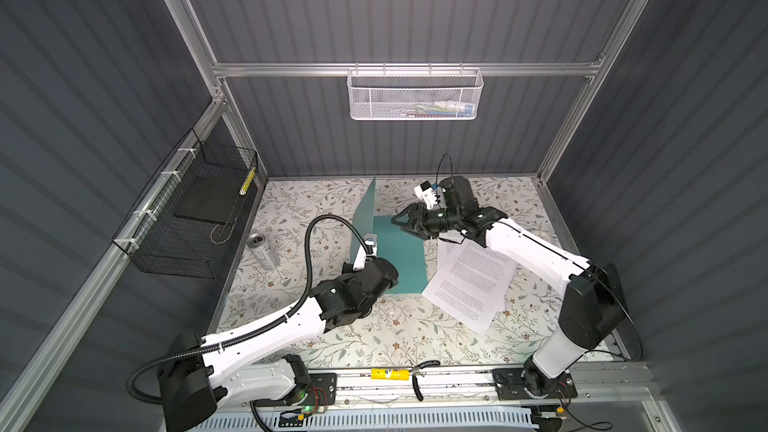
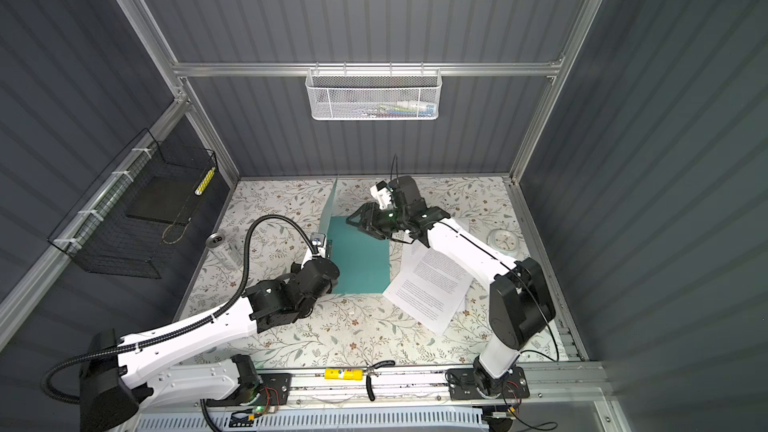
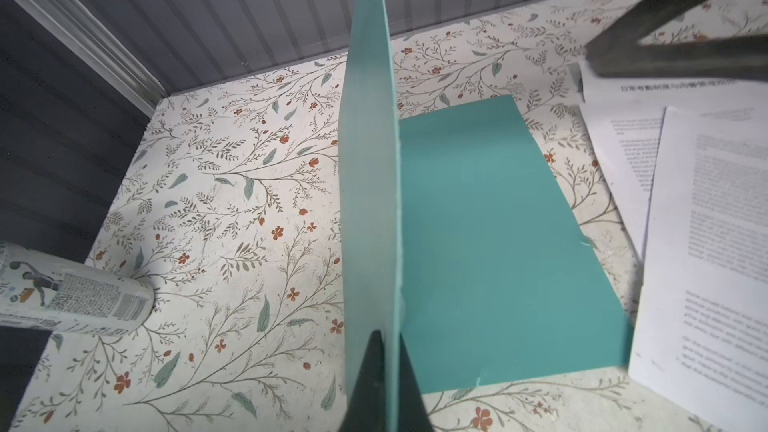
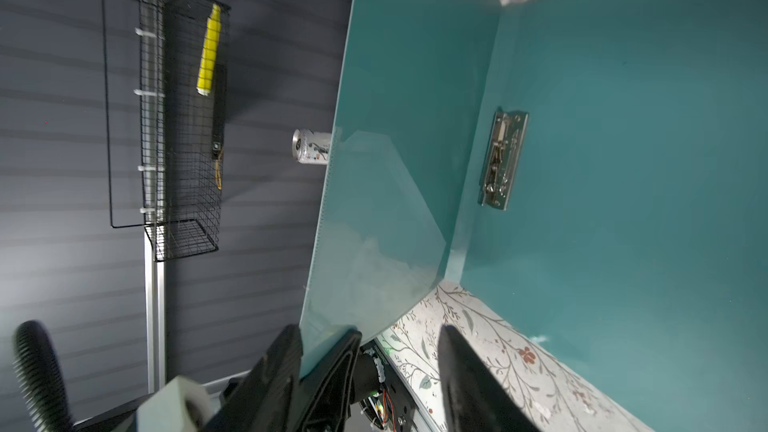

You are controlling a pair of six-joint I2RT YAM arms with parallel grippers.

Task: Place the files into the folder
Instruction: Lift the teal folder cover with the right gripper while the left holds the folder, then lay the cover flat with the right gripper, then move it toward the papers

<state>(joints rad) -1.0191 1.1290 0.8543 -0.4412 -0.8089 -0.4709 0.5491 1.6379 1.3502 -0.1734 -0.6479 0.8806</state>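
Status as I read it from the remote station:

1. The flower-patterned table surface (image 1: 395,338) carries all items.
2. The thin teal-green document folder (image 1: 401,261) lies open near the table's middle. Its back cover is flat and its front cover stands upright along the spine.
3. The files, white paper sheets printed with dense black text (image 1: 469,280), lie fanned on the table just beside the folder's open long edge. They are outside the folder and touch its near corner.
4. The left gripper (image 3: 388,338) is clamped narrow on the upright cover's short edge, robot side.
5. The right gripper (image 4: 397,338) hovers over the folder's far end with its jaws apart, holding nothing. One finger is just beside the upright cover, and I cannot tell whether it touches.
6. The white printed drink can (image 1: 262,251) stands on the folder's spine side, well apart.
7. The small metal clip bar (image 4: 503,160) sits on the flat cover, just beside the spine.
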